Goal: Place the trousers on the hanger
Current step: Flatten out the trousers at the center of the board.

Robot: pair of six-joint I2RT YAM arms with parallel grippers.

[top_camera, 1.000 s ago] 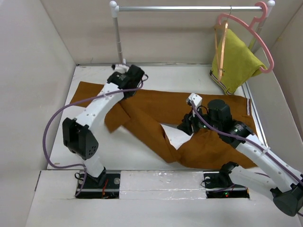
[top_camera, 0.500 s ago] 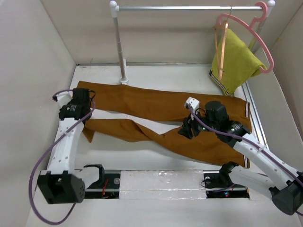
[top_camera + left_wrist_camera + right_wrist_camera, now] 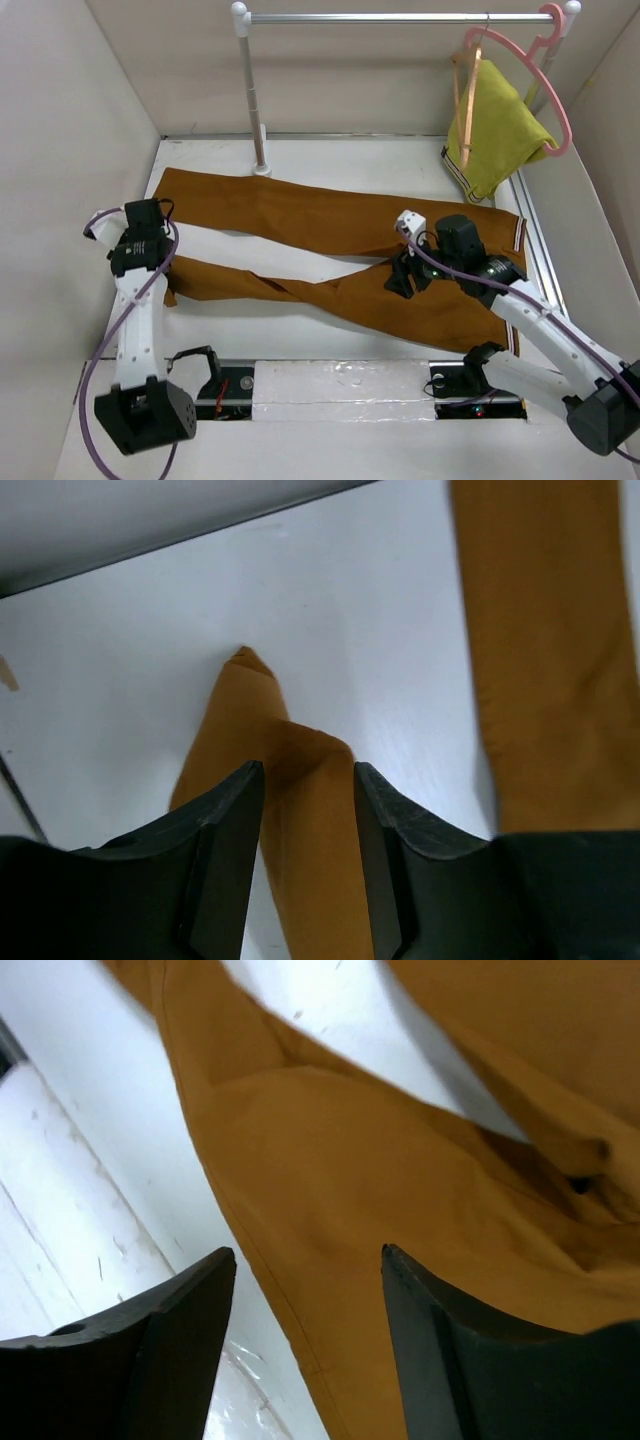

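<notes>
The rust-brown trousers [image 3: 330, 220] lie flat on the table, waist at the right and both legs reaching left. My left gripper [image 3: 145, 258] is at the left end of the nearer leg. In the left wrist view its fingers [image 3: 235, 810] stand apart over that leg's end [image 3: 300, 820], with bare table showing beside the cloth. My right gripper [image 3: 402, 280] hovers open above the seat of the trousers [image 3: 400, 1190], near their front edge. The thin wooden hanger [image 3: 463, 95] hangs from the rail at the back right.
A metal rail [image 3: 400, 17] on a post [image 3: 252, 90] spans the back. A pink hanger [image 3: 548, 95] carrying a yellow-green garment [image 3: 497, 130] hangs next to the wooden one. Walls close in on the left, back and right.
My left arm swung from the far side to the left edge, drawing the nearer leg out to the left. The folded trousers now lie spread. The right gripper barely shifted.
</notes>
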